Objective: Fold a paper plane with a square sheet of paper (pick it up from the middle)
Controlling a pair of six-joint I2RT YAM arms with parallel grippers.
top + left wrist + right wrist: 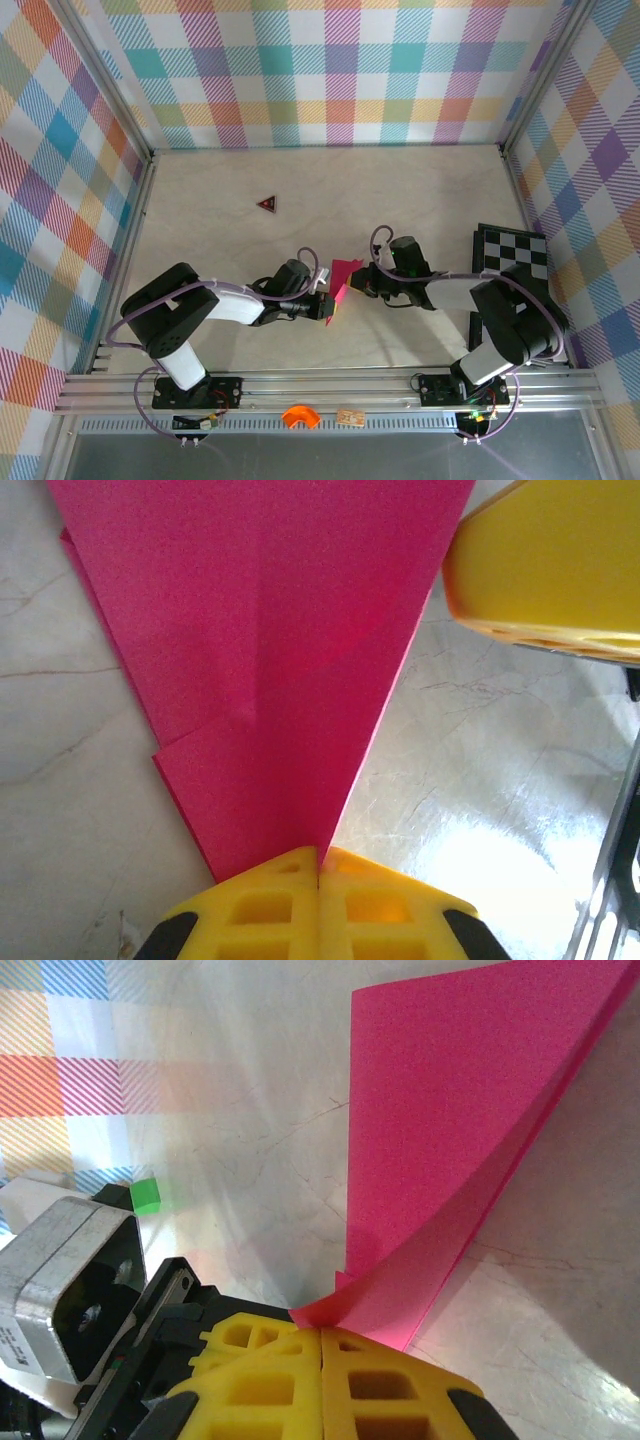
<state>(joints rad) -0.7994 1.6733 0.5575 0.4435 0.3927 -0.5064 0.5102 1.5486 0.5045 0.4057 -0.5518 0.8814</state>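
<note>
Hands number two, each with two yellow ribbed plastic fingers; out past the near rail (330, 385), one orange curved piece (299, 416) and one small tan piece (349, 417) lie. At mid-bench the left hand (319, 855) has its fingers pressed together on the narrow end of the one paper (280, 680), a thin matte magenta sheet fanning out in creased, layered folds. The right hand (320, 1332) pinches one corner, and that flap curves up off the pale, veined bench (420, 200). Farther right lies one checkerboard (512, 250). Farther back lies one small dark red triangle (266, 203).
</note>
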